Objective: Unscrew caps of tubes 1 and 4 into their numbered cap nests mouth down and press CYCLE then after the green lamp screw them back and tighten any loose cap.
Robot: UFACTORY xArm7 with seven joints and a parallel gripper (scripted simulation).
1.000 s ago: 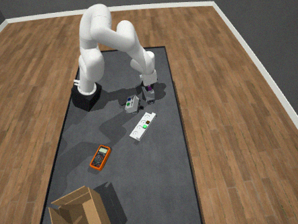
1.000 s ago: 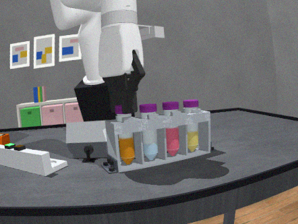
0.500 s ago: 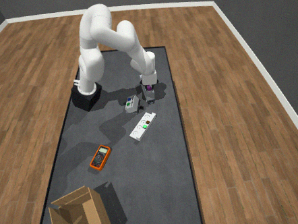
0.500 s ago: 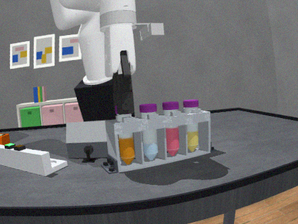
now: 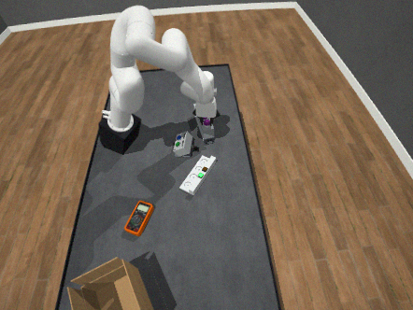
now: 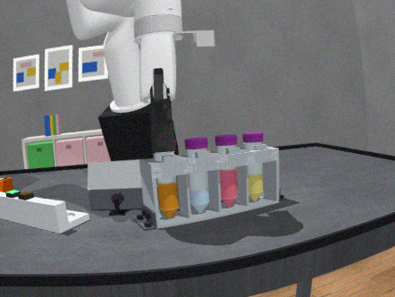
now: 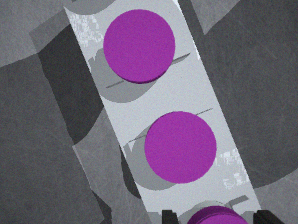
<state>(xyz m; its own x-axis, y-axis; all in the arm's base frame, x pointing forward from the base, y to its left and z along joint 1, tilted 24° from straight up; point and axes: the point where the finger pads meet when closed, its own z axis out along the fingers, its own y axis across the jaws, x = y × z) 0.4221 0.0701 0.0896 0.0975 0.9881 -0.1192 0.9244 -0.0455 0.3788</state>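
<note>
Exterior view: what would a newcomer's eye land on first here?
The white tube rack mid-table, its four tubes filled orange, pale blue, red and yellow, three showing purple caps. Next, the dark gripper coming straight down onto the orange tube at the rack's left end, hiding its top. On the cap tray at far left, a small green lamp glows.
</note>
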